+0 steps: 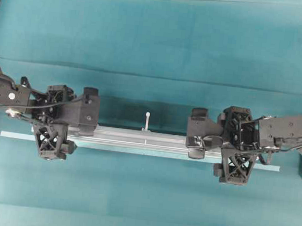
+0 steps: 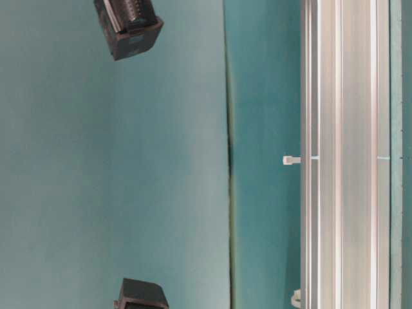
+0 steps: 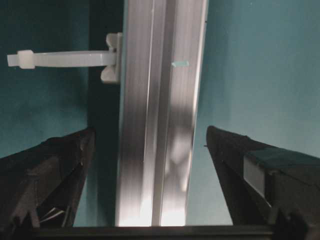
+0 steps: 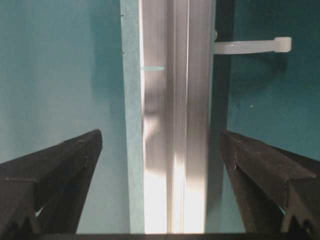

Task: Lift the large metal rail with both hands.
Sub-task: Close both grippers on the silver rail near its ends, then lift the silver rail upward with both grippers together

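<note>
1. Teal tabletop, bearing everything.
2. Aluminium, grooved: large metal rail lying flat across the middle (white cable tie sticking out sideways from its far edge).
3. Left gripper and right gripper spread wide, straddling the rail ends, untouching.

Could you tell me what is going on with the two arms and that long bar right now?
Both arms are positioned over the large metal rail, which lies on the teal table. The left gripper and the right gripper each straddle the rail near opposite ends, jaws open with a gap on either side. Nothing is gripped and the lift has not begun.
</note>
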Available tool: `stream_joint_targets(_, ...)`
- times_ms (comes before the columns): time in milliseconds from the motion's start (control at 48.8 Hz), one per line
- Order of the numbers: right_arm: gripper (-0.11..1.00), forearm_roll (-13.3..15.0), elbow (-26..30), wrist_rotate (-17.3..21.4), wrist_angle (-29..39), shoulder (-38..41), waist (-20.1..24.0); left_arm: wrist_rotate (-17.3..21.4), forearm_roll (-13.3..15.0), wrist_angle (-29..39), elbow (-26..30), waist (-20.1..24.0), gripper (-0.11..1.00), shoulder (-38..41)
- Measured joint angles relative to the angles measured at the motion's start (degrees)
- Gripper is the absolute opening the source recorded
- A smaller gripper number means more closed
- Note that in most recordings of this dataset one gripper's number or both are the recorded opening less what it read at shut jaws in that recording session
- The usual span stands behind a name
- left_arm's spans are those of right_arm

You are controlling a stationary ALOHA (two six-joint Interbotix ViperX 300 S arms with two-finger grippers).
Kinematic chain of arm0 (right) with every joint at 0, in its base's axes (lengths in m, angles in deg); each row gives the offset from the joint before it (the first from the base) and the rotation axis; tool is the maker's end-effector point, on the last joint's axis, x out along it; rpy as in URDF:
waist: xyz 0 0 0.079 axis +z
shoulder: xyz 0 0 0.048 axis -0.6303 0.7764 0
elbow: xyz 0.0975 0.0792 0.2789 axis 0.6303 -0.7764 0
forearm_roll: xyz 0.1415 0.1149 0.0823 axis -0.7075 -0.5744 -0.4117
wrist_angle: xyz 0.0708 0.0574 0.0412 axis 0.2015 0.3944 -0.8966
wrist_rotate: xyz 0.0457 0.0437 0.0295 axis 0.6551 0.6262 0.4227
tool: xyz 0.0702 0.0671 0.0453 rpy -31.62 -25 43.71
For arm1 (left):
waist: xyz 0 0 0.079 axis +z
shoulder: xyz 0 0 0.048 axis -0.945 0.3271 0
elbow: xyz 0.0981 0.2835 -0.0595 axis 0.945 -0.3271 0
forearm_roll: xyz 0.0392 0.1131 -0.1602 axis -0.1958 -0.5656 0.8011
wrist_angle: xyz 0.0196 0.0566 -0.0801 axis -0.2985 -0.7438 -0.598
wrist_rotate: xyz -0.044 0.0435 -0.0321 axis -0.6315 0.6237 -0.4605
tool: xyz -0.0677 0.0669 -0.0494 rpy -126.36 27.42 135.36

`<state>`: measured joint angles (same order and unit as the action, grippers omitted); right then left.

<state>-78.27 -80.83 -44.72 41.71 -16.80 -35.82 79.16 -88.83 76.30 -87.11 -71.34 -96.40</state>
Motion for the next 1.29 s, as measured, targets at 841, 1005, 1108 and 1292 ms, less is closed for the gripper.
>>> stream_joint_targets(841,0.50,0.1,-0.7,0.0,-4.8,3.3,-0.1,1.9,-0.1,-1.6,-0.3,-0.5,0.51,1.1)
stream_joint_targets(1005,0.41,-0.1,-0.7,0.0,-6.3,3.3,-0.4,2.5,-0.1,-1.2,-0.4,-0.5,0.35,1.1)
stream_joint_targets(1108,0.41,-0.3,-0.7,0.0,-7.0,3.4,-0.4,2.5,-0.1,-1.1,-0.4,-0.5,0.35,1.1)
stream_joint_targets(1292,0.41,-0.5,-0.7,0.0,-7.0,3.4,-0.4,2.7,-0.1,-1.1,-0.2,-0.5,0.35,1.1)
